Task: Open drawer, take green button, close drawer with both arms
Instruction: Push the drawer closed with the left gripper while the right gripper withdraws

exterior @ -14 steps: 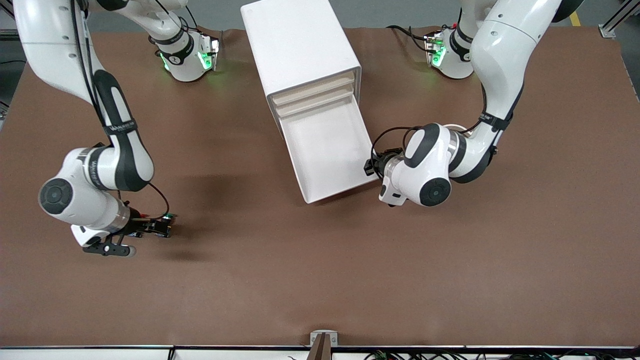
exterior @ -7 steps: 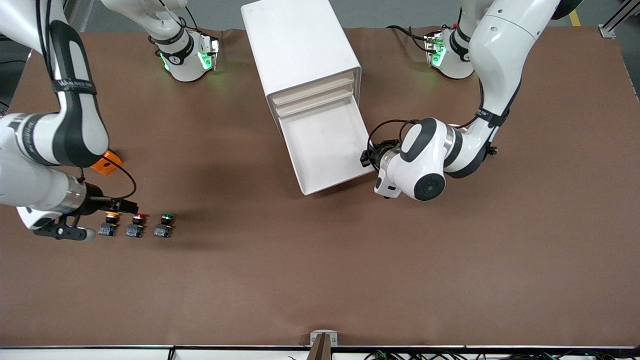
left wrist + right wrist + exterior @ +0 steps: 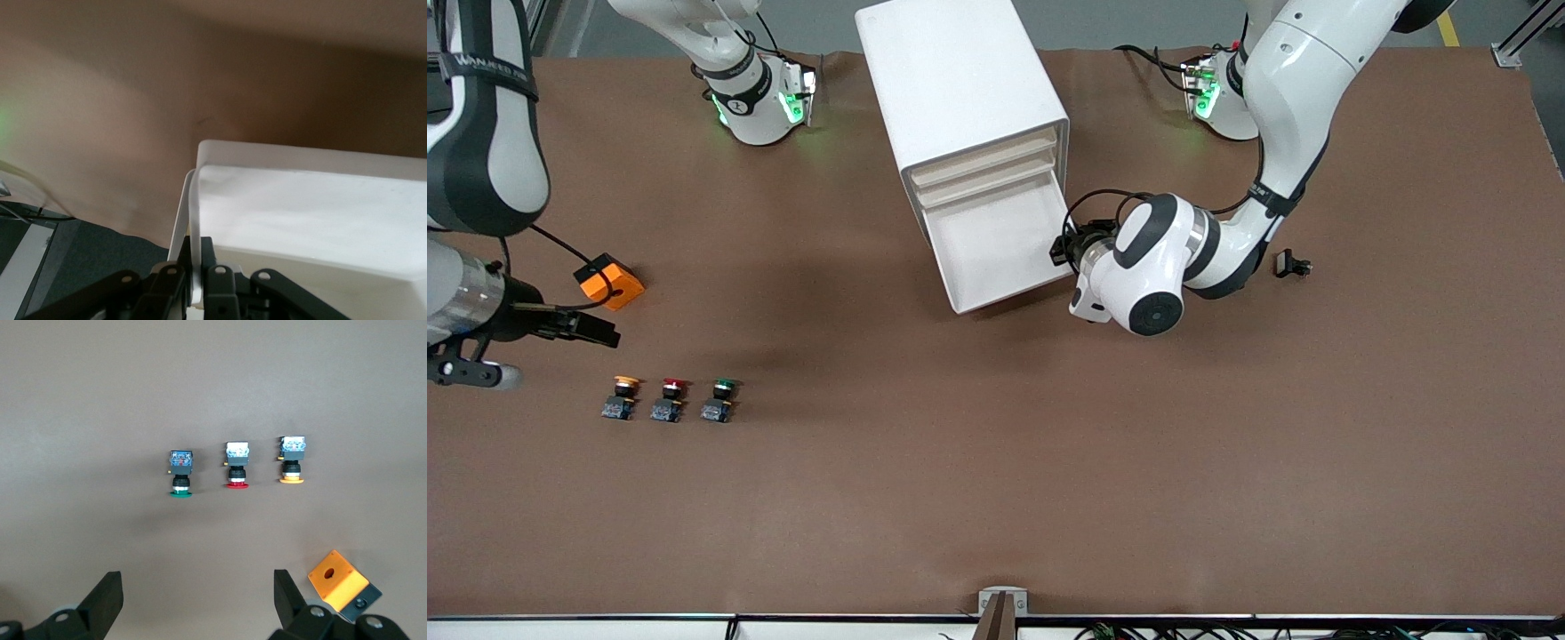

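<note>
You've got the green button (image 3: 722, 399) out on the table near the right arm's edge, in a row with the red button (image 3: 669, 399) and yellow button (image 3: 621, 397); the drawer (image 3: 993, 247) is part-way out, so closing remains. Left gripper (image 3: 1069, 249) is clamped on the drawer's side wall; right gripper (image 3: 591, 329) hangs with fingers apart over the table by the orange block (image 3: 609, 281). Versus earlier: drawer pushed further in, right arm pulled clear of the buttons.

A high front camera faces me across the surface (image 3: 996, 498); my wrist cameras look down close, sharing drawer (image 3: 996, 258) and buttons (image 3: 181, 475).
</note>
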`<state>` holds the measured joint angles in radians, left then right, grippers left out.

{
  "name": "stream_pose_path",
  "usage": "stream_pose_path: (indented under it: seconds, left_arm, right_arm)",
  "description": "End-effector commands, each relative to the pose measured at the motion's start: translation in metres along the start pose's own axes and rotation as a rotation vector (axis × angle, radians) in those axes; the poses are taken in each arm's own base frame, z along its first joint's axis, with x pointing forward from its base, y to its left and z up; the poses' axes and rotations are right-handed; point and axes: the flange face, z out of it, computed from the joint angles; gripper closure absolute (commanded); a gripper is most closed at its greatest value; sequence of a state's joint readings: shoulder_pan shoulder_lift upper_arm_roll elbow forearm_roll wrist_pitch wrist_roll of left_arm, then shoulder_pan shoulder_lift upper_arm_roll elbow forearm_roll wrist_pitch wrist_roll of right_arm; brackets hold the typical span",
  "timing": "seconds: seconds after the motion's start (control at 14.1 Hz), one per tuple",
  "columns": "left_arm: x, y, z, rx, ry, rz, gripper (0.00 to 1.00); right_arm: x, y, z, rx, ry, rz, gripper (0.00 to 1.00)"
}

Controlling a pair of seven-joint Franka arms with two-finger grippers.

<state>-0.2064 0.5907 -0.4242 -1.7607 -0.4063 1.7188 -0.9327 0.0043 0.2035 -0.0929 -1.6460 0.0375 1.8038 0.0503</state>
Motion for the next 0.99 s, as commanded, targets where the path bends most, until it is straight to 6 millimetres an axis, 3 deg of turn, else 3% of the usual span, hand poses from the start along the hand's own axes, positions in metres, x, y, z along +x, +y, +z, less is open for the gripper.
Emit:
stream_pose_path:
  seconds: [0.0,0.14,0.42,0.64,0.78,0.85,0.92]
  left_arm:
    - [-0.034,0.019,0.031,-0.015,-0.062,0.001,1.0]
    - [-0.038,0.019,0.041,0.003,-0.067,0.006,1.0]
    - [-0.047,0.023,0.05,0.021,-0.07,0.021,1.0]
    - [-0.049,0.024,0.055,0.031,-0.074,0.024,0.76]
    - [-0.05,0.024,0.055,0.032,-0.075,0.027,0.21]
    - [-0.048,0.023,0.053,0.028,-0.074,0.027,0.0]
    - [-0.047,0.024,0.048,0.02,-0.07,0.027,0.0]
  right_arm:
    - [-0.017,0.009,-0.029,-0.001,0.021,-0.01,0.0]
    - [-0.024,0.014,-0.041,0.005,0.022,-0.023,0.0]
    - [-0.024,0.013,-0.038,0.004,0.015,-0.039,0.0]
    - [-0.024,0.016,-0.04,0.003,0.019,-0.033,0.0]
    - [-0.024,0.015,-0.04,0.003,0.022,-0.034,0.0]
    - [-0.023,0.015,-0.041,0.003,0.027,-0.034,0.0]
    - [-0.022,0.015,-0.041,0.002,0.027,-0.033,0.0]
